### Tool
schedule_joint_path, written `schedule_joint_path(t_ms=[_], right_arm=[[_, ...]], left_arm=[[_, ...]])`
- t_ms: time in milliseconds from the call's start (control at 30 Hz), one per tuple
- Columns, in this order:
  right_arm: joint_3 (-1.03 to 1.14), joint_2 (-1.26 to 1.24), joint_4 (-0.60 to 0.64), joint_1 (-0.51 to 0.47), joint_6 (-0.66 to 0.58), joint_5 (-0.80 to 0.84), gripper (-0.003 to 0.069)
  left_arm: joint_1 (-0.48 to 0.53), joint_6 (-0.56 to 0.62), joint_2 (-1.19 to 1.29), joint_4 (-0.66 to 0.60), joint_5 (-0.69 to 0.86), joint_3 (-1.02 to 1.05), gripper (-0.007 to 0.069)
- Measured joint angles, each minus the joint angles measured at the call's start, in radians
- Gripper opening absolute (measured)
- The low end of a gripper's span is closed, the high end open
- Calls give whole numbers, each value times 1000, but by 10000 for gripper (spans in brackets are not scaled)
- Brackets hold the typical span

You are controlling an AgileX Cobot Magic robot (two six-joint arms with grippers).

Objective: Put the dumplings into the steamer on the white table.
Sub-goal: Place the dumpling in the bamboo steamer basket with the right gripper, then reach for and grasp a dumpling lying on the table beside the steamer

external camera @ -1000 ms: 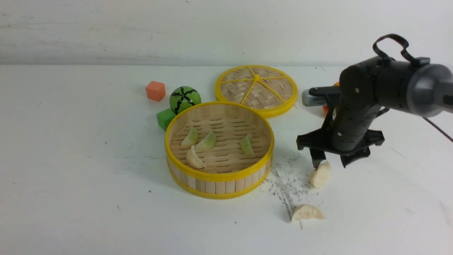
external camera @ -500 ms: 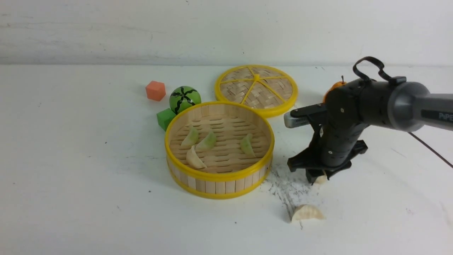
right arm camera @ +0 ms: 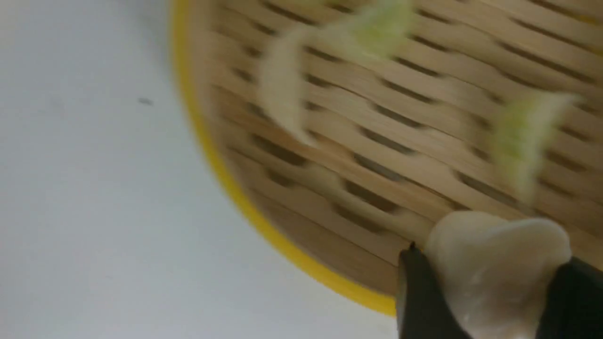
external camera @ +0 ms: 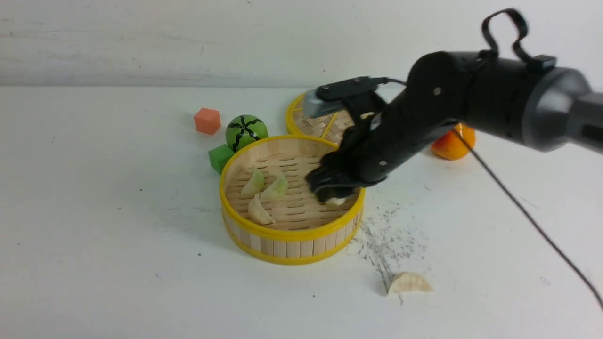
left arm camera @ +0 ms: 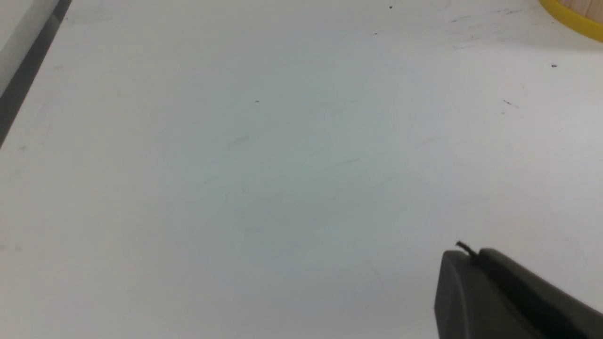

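The steamer stands mid-table on the white table. On its slatted floor lie three green dumplings and a cream one. My right gripper hangs over the basket's right side, shut on a cream dumpling. The right wrist view shows that dumpling pinched between the black fingers above the slats. Another cream dumpling lies on the table, front right of the basket. My left gripper is shut and empty over bare table, with the steamer's rim far off.
The woven lid lies flat behind the steamer, partly behind my right arm. A watermelon ball, an orange cube and a green cube sit back left. An orange fruit lies back right. A cable trails off right.
My right gripper closed on the cream dumpling on the table, lifted it and carried it left over the steamer. The orange fruit behind the arm now shows.
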Motion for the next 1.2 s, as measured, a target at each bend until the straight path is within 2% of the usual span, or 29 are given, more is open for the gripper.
schedule_joint_path(t_ms=[200, 433, 533, 700, 867, 900, 933, 967, 1000, 1067, 1200], right_arm=[[-4, 133, 111, 28, -37, -167, 289], [-12, 184, 121, 16, -46, -159, 291], [-44, 184, 114, 16, -54, -119, 342], [-153, 136, 11, 16, -57, 39, 446], [-190, 58, -164, 16, -57, 166, 460], [-194, 38, -260, 16, -57, 226, 461], [-194, 36, -274, 16, -57, 234, 461], [-194, 29, -371, 13, -57, 305, 461], [-193, 29, -414, 10, -57, 348, 461], [-177, 30, -455, -1, -62, 401, 461], [-113, 30, -451, -31, -104, 426, 461]], left_arm=[[0, 0, 0, 0, 0, 0, 16], [0, 0, 0, 0, 0, 0, 19], [0, 0, 0, 0, 0, 0, 20], [0, 0, 0, 0, 0, 0, 27], [0, 0, 0, 0, 0, 0, 31], [0, 0, 0, 0, 0, 0, 32], [0, 0, 0, 0, 0, 0, 33], [0, 0, 0, 0, 0, 0, 36], [0, 0, 0, 0, 0, 0, 36], [0, 0, 0, 0, 0, 0, 37], [0, 0, 0, 0, 0, 0, 39]])
